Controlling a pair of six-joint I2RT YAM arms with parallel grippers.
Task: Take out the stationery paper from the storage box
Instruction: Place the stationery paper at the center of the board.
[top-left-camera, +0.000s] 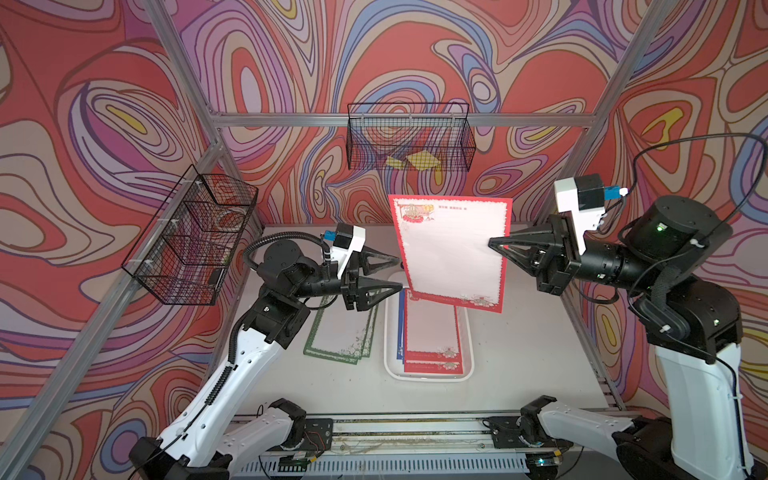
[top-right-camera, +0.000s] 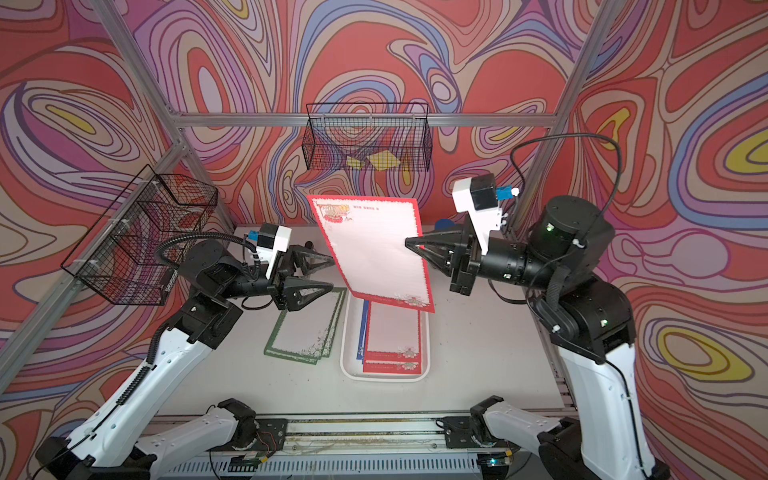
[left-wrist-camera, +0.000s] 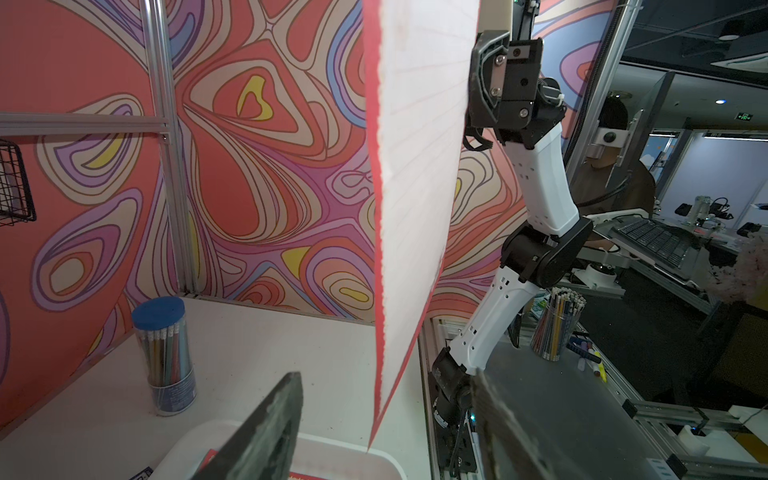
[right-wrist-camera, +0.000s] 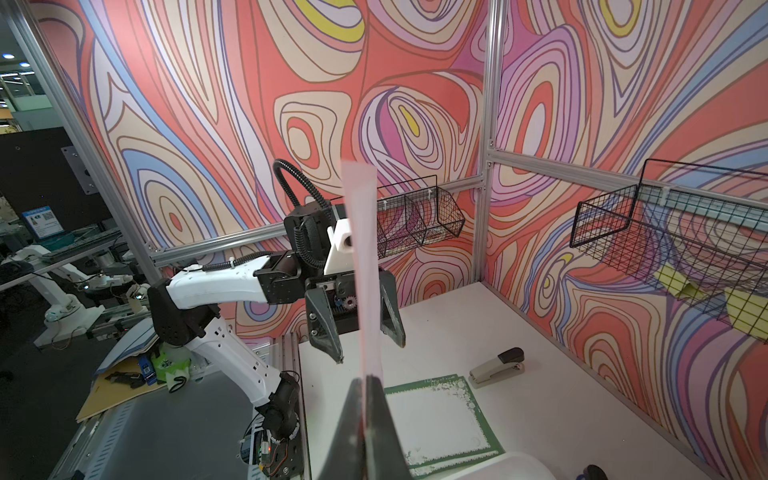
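Right claw (top-left-camera: 491, 242) pinches red-bordered sheet (top-left-camera: 451, 249) at its edge, above storage box (top-left-camera: 432, 376).

Nothing can be read outright. The red-bordered sheet (top-left-camera: 453, 249) bears a short printed line near its top, too small to read. A blue placard (right-wrist-camera: 41, 222) with a QR code is blurred.

Hanging sheet (top-left-camera: 451, 249) overhangs storage box (top-left-camera: 428, 376), barring its far end.
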